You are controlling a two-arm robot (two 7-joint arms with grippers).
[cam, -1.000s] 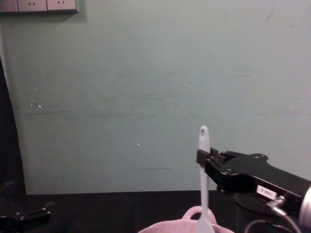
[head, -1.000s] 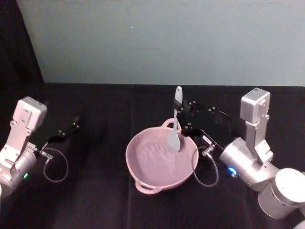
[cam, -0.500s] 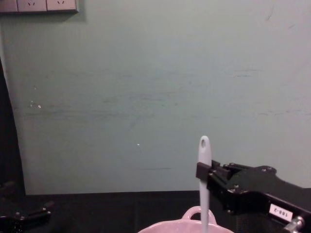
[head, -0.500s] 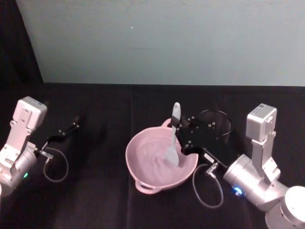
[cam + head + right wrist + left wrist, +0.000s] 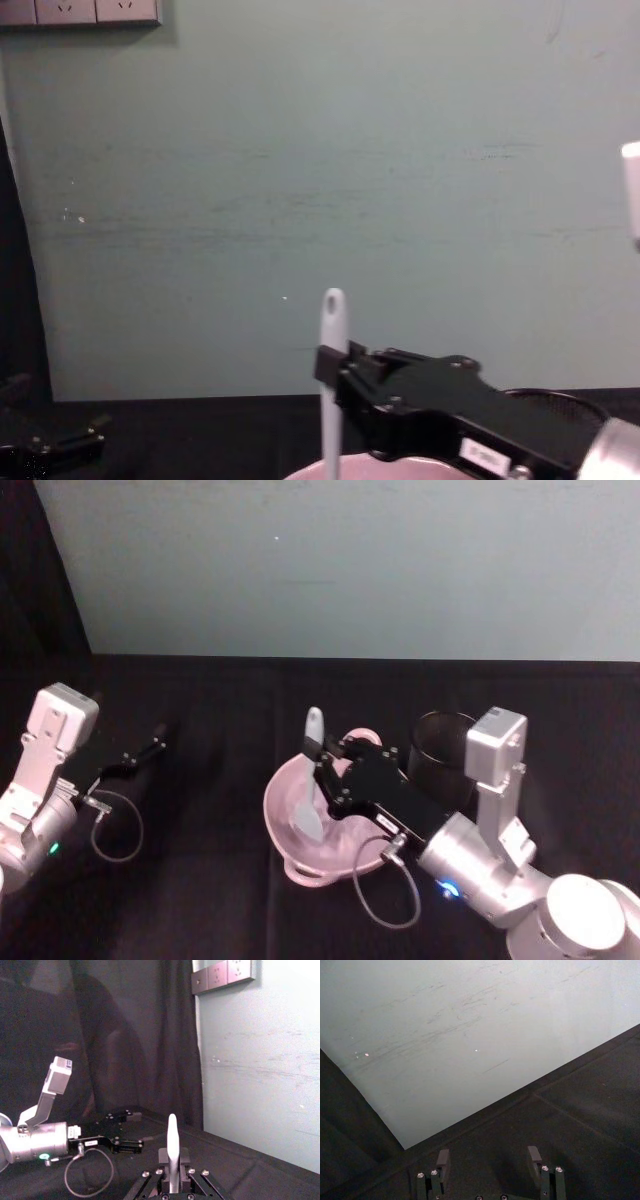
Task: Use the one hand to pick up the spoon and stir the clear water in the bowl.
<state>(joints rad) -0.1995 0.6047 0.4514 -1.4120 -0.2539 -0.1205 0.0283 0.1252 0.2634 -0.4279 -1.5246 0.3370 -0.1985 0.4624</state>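
Observation:
The pale pink bowl sits on the black table in front of me. The white spoon stands nearly upright in its left part, scoop end down inside the bowl, holed handle tip up. My right gripper, black and angular, reaches over the bowl from the right and is shut on the spoon's handle. The chest view has the spoon rising above the right gripper. In the right wrist view the spoon stands between the fingers. My left gripper rests at the far left, open and empty.
A black wire-mesh cup stands just behind and to the right of the bowl. A grey cable loops from the right wrist near the bowl's front rim. A pale green wall closes off the back of the table.
My right gripper has carried the spoon from the bowl's right side across to its left side, and the mesh cup behind it has come into view. The left arm has stayed still.

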